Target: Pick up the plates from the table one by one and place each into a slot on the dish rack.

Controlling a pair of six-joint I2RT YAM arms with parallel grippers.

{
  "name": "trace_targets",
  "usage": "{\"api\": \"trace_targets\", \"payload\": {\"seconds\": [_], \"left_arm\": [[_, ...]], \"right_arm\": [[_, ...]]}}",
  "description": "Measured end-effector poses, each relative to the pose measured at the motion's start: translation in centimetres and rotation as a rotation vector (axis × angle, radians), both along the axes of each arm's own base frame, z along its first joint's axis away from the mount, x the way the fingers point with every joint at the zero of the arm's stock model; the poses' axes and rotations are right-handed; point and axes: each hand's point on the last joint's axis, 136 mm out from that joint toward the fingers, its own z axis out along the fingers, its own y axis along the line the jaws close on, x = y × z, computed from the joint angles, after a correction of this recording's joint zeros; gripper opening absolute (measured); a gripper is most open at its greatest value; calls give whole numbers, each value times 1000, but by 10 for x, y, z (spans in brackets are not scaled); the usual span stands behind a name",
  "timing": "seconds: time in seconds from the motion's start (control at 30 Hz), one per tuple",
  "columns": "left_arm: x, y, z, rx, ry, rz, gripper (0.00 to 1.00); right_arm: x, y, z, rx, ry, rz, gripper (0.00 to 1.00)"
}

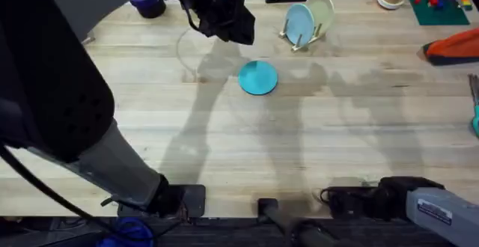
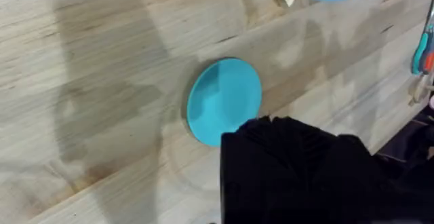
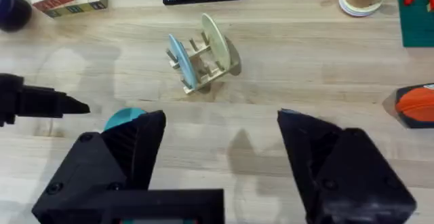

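The turquoise plate (image 1: 258, 78) lies flat on the table (image 1: 224, 142), face up, near the middle and slightly toward the far side; being round, it has no long axis. Far and to the right of it stands the rack (image 1: 303, 37), holding a light-blue plate (image 1: 299, 21) and a cream plate (image 1: 322, 11) upright on edge in its slots.

The left arm reaches far forward, its gripper (image 1: 232, 24) hovering above the table just far-left of the turquoise plate; its fingers are closed. The right gripper (image 3: 217, 163) sits back near its base, fingers spread wide and holding nothing.
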Motion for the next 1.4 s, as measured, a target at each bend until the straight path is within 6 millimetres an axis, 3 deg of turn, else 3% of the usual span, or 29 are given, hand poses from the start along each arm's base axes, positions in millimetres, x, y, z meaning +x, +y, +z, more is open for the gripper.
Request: {"api": "trace_targets", "payload": {"seconds": [0.23,0.73,1.1,1.4], "left_arm": [[-9,1,-29,-2,29,-2,43],[-31,4,-68,-3,84,-6,42],[-34,5,-82,-5,78,-6,42],[-51,10,-103,5,117,-5,42]], "right_arm": [[0,0,0,0,0,0,994],[0,0,0,0,0,0,994],[0,0,0,0,0,0,995],[0,0,0,0,0,0,995]]}}
